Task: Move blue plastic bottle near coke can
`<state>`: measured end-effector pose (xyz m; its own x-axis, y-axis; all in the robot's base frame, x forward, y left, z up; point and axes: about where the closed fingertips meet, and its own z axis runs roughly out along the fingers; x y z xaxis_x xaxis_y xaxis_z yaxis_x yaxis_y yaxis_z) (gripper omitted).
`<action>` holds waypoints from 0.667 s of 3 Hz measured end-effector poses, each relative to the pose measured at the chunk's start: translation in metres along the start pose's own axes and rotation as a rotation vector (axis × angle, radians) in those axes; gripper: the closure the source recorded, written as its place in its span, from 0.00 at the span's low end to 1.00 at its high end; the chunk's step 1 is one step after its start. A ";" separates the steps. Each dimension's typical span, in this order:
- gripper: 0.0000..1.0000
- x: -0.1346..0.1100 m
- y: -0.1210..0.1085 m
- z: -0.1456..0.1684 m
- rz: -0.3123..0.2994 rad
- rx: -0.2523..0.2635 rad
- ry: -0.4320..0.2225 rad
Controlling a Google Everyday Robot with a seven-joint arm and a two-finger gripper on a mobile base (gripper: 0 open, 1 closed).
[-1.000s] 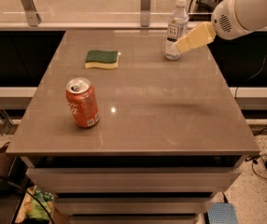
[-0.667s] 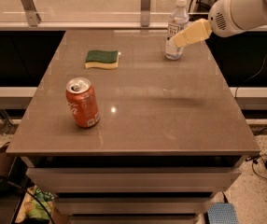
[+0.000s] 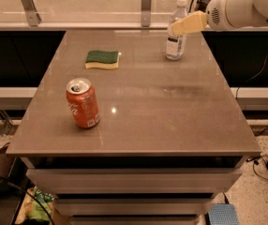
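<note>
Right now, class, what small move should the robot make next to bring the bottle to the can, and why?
Probably secure a hold on the clear plastic bottle. The gripper sits against its upper part at the far right of the table, and it is still open. The coke can stands near the front left.

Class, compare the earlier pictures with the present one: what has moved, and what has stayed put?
The robot's pincer moved level near the clear plastic water bottle. Nothing was visibly grasped or released. The bottle, the orange-red soda can, the green-and-yellow sponge and the grey table stayed put.
</note>
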<state>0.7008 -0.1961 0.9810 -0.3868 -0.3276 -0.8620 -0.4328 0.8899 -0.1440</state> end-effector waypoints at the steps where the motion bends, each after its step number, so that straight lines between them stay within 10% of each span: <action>1: 0.00 -0.005 -0.002 0.024 0.034 -0.010 -0.045; 2: 0.00 0.001 0.002 0.050 0.063 -0.034 -0.045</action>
<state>0.7403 -0.1788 0.9553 -0.3778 -0.2560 -0.8898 -0.4363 0.8968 -0.0728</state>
